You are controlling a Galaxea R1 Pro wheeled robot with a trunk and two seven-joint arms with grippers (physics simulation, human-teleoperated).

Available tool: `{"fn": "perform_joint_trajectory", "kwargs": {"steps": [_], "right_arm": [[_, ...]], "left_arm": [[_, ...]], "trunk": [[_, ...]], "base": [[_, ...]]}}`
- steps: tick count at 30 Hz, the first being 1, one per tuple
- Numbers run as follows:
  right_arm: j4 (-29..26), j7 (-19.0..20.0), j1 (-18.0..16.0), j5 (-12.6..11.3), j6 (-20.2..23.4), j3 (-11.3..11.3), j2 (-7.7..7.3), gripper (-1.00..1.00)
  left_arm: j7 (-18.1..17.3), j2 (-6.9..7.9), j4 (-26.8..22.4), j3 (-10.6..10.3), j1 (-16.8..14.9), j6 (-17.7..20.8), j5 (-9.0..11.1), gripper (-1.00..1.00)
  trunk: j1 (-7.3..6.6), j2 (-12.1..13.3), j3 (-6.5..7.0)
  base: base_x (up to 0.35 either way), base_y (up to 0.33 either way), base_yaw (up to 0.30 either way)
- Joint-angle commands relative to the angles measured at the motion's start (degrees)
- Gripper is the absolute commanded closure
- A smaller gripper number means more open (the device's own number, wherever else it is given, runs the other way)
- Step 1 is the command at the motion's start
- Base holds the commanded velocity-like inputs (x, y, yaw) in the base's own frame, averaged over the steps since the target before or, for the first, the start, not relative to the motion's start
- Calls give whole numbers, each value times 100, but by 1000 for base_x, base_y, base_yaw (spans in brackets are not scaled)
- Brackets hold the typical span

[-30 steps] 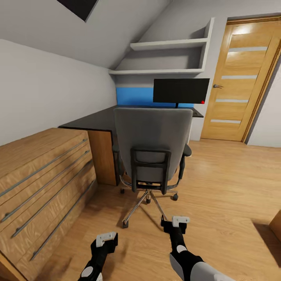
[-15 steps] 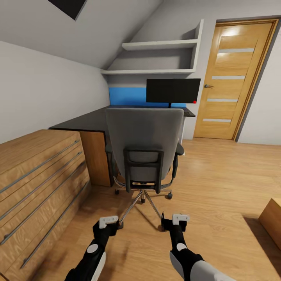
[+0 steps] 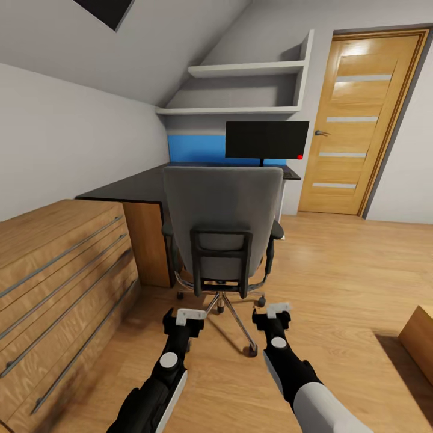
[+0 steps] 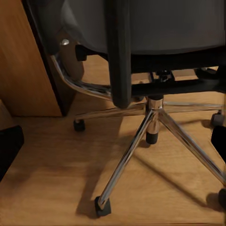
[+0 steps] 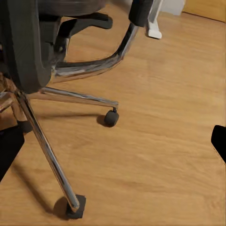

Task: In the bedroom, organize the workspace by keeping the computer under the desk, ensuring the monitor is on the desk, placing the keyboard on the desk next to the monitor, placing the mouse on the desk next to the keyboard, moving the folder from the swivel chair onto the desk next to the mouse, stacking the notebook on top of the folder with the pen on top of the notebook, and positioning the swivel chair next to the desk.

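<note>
The swivel chair (image 3: pixel 222 210) stands with its grey back toward me, in front of the black-topped desk (image 3: pixel 135 183). The monitor (image 3: pixel 267 139) stands on the desk's far end. Both grippers hang low behind the chair's chrome star base (image 3: pixel 231 313): my left gripper (image 3: pixel 190 317) and my right gripper (image 3: pixel 272 314) are open and hold nothing. The wrist views look at the base (image 4: pixel 150 117) and a castor (image 5: pixel 111 117) from close by. The chair back hides the seat, so the folder is hidden. Computer, keyboard, mouse, notebook and pen are out of view.
A light wooden drawer chest (image 3: pixel 54 270) runs along the left, touching the desk's end. A wooden door (image 3: pixel 361 120) is at the back right, wall shelves (image 3: pixel 246 90) hang above the desk, and a wooden box corner (image 3: pixel 421 343) juts in at the right.
The view first shifted, so the chair sits a little further left and away. Since then my left arm has reached forward and rightward toward the chair base; the right gripper edged forward slightly.
</note>
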Motion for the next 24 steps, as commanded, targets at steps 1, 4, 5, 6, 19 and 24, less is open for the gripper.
{"fn": "perform_joint_trajectory", "kwargs": {"steps": [1, 4, 5, 6, 19, 24], "right_arm": [[-9, 3, -4, 36, -184, 9, 7, -100], [-2, 15, 15, 25, -642, 70, 7, -100], [-3, 17, 25, 24, -736, 78, 7, -100], [0, 19, 48, 23, -914, 89, 7, -100], [-239, -25, -165, -27, -796, 41, 7, -100], [-228, -30, -124, -26, -799, 39, 7, -100]], "left_arm": [[35, 0, -31, -26, -2, 76, -38, -100], [37, 0, -39, -51, -2, 81, -31, -100], [37, 0, -25, -53, -2, 62, -30, -100], [38, 0, 23, -57, -2, -9, -29, -100], [93, 120, -397, 270, 86, -185, -48, -100], [92, 166, -558, 277, 86, -296, -45, -100]], "trunk": [[-1, -2, -6], [-1, -2, -6], [-1, -2, -6], [-1, -2, -6], [-1, -3, -6], [-1, -3, -6]], "base": [[0, 0, 0], [0, 0, 0], [0, 0, 0], [0, 0, 0], [0, 0, 0], [0, 0, 0]]}}
